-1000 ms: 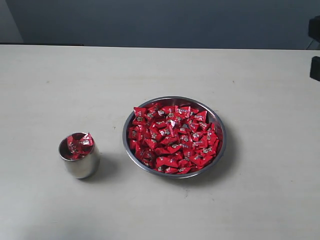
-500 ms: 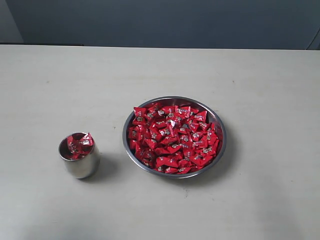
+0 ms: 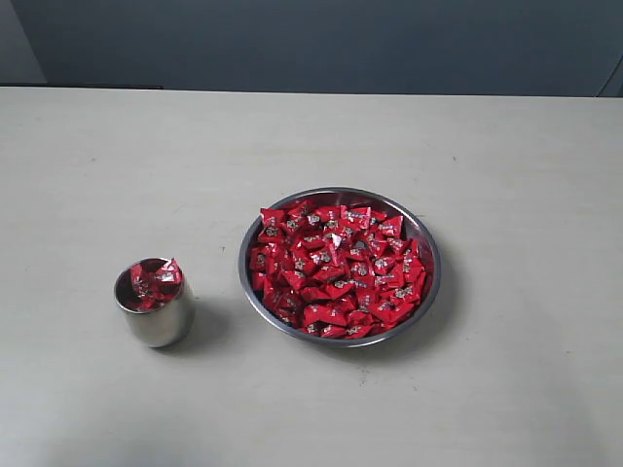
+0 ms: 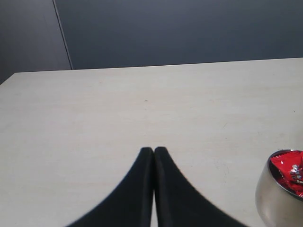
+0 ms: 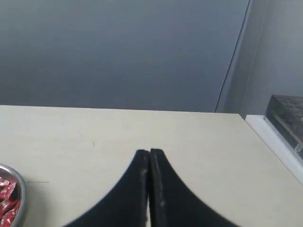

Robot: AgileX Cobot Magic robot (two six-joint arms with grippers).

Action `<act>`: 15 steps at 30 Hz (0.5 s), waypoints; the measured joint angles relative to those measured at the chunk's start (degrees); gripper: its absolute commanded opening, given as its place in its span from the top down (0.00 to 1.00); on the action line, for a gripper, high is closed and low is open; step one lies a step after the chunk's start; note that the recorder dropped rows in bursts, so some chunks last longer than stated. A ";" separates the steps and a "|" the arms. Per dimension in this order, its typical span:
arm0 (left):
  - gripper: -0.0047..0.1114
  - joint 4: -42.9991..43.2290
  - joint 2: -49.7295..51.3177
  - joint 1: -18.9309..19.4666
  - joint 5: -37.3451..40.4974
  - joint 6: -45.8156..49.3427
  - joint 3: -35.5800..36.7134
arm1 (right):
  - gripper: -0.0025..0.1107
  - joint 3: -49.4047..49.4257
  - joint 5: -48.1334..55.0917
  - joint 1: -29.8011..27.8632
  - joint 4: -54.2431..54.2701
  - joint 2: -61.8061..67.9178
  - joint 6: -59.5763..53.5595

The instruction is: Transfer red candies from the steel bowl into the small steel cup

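The left hand has two matte black fingers. Each is broad at the base and narrows in a smooth concave curve to a slim, rounded tip. The surface is plain and uniform. The right hand is of the same black, curved, tapering build. A few small pale specks mark its inner edges.

Light soft and even, no hard glare. Table pale and bright, wall behind dim. Soft shadows lie right of steel bowl and small steel cup in exterior view, so light comes from left there. Red candies shine a little. All a bit fuzzy. My left gripper and right gripper look plain black, blurry close to camera.
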 measured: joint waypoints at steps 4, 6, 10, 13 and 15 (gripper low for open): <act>0.96 0.00 0.00 0.00 0.00 0.00 0.00 | 0.99 0.73 -0.10 0.00 1.17 -0.09 0.00; 0.96 0.00 0.00 0.00 0.00 0.00 0.00 | 0.99 0.87 -0.35 0.00 1.17 -0.09 0.00; 0.96 0.00 0.00 0.00 0.00 0.00 0.00 | 0.99 2.86 -1.13 0.00 -4.56 -0.09 7.97; 0.96 0.00 0.00 0.00 0.00 0.00 0.00 | 0.99 5.81 -1.93 0.00 -11.32 -0.79 16.68; 0.96 0.00 0.00 0.00 0.00 0.00 0.00 | 0.99 8.00 -3.13 0.00 -13.06 -2.04 19.40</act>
